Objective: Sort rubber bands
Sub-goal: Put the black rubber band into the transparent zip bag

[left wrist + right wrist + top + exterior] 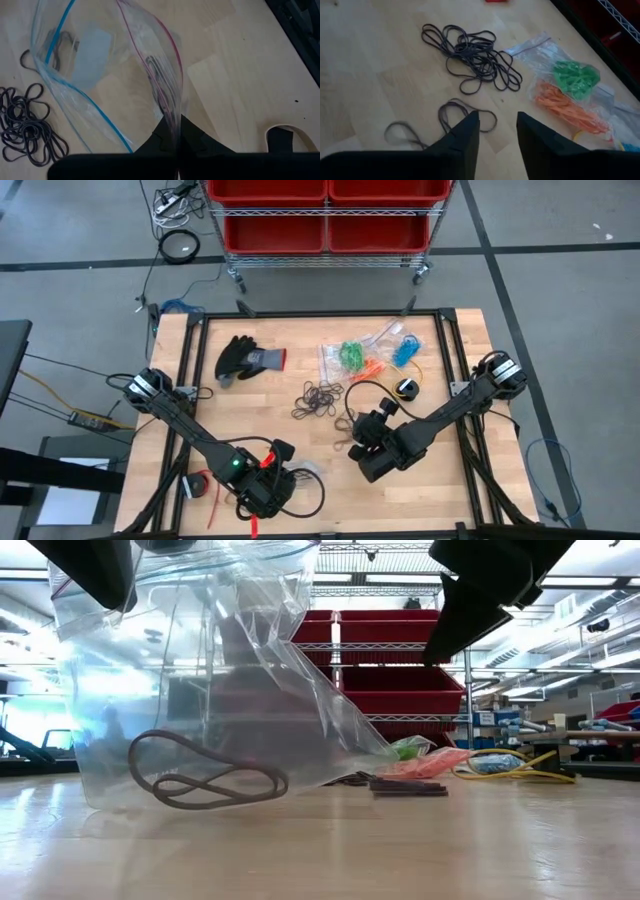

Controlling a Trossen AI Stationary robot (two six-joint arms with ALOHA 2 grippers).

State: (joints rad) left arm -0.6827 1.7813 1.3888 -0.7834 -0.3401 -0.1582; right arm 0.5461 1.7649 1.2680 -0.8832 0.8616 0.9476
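Note:
My left gripper (174, 135) is shut on a clear zip bag (200, 670) near the table's near edge, left of centre (280, 475). The bag's lower end rests on the table, and a black rubber band (200, 783) shows through the plastic there. My right gripper (497, 131) stands open above the table's middle (353, 430), holding nothing, with two loose black bands (465, 114) on the wood below it. A pile of black rubber bands (318, 398) lies beyond. Small clear bags hold green bands (575, 77) and orange bands (565, 106). My left gripper pinches the clear bag's mouth edge (170, 117) between its two shut fingers, at the pink and blue zip strips. The fingers slant down from the near left. The bag hangs open below them with its lower end on the table.
A black and grey glove (245, 358) lies at the far left of the table. A yellow cable (520, 768) and a bag with blue bands (405, 352) lie far right. Red bins on a wire rack (325, 215) stand beyond the far edge.

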